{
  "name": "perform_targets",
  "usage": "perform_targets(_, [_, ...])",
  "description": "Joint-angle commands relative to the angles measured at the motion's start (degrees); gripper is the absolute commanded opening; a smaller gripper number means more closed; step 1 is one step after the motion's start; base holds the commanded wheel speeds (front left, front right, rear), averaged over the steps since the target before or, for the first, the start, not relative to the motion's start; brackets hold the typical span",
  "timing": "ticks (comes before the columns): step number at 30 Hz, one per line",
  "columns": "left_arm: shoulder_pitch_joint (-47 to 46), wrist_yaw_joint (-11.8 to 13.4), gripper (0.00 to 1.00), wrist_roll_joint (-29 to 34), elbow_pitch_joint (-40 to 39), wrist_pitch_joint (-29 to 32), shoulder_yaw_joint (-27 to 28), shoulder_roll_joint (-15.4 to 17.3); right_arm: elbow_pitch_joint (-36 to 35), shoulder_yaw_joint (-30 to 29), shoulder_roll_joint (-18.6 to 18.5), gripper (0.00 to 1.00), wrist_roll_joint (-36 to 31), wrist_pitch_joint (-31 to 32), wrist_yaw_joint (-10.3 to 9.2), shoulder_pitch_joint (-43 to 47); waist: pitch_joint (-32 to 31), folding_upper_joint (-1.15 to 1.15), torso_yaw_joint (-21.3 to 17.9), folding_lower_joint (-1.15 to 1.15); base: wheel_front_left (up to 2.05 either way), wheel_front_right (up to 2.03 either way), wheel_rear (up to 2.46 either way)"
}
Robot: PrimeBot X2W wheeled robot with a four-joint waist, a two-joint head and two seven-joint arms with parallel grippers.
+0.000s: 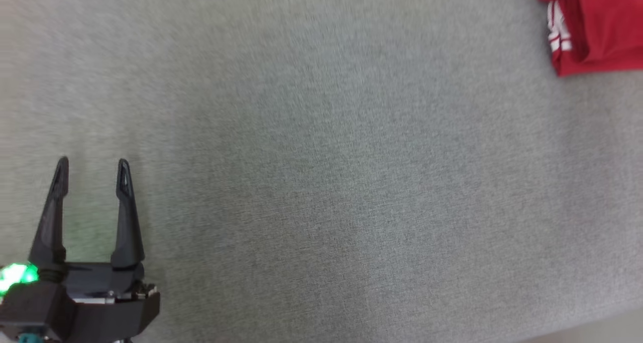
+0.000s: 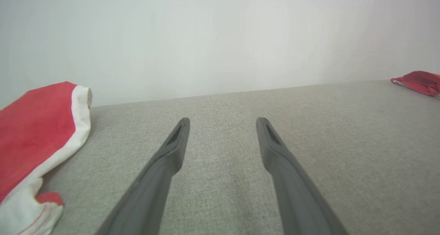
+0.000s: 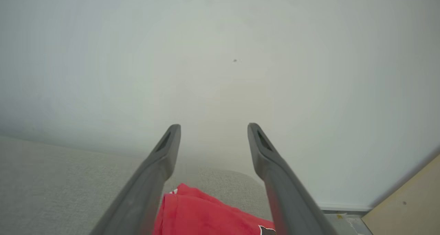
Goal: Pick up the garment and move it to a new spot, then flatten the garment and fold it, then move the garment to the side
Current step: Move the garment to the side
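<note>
Red garment (image 1: pixel 598 26) lies folded at top right of grey surface (image 1: pixel 321 182) in head view; R gripper (image 3: pixel 213 126) over it, fingers spread, empty; L gripper (image 1: pixel 93 161) also spread, empty, well apart

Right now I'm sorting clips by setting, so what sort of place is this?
Probably an indoor garment-folding bench: a wide grey fabric-covered surface against a plain white wall, with a folded red garment and a red-and-white garment lying on it.
</note>
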Motion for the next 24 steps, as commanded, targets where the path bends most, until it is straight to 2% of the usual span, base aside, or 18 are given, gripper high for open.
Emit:
perform_targets(1, [0.80,0.07,1.00,-0.64,0.28,-0.18,0.16,-0.39,-0.57,-0.51,0.46,1.00,-0.48,-0.11,-0.18,2.16,-5.65,0.00,2.88,0.00,0.00,0.00,0.00])
perform_targets(11, [4.16,-0.95,1.00,-2.08,5.54,-0.17,0.78,-3.51,-13.46,-10.67,7.69,1.00,-5.51,-0.11,-0.18,23.29,-15.37,0.00,8.07,0.00,0.00,0.00,0.00])
perform_targets(18, [6.17,-1.42,1.00,-2.51,9.17,-0.16,1.42,-4.33,-20.09,-15.05,12.01,1.00,-6.60,0.14,-0.18,35.94,-20.05,0.00,10.47,0.00,0.00,0.00,0.00])
perform_targets(24, [7.48,-1.77,1.00,-2.21,11.47,-0.17,1.53,-4.77,-25.67,-17.53,15.72,1.00,-7.77,1.13,-0.18,45.85,-23.30,0.00,11.06,0.00,0.00,0.00,0.00])
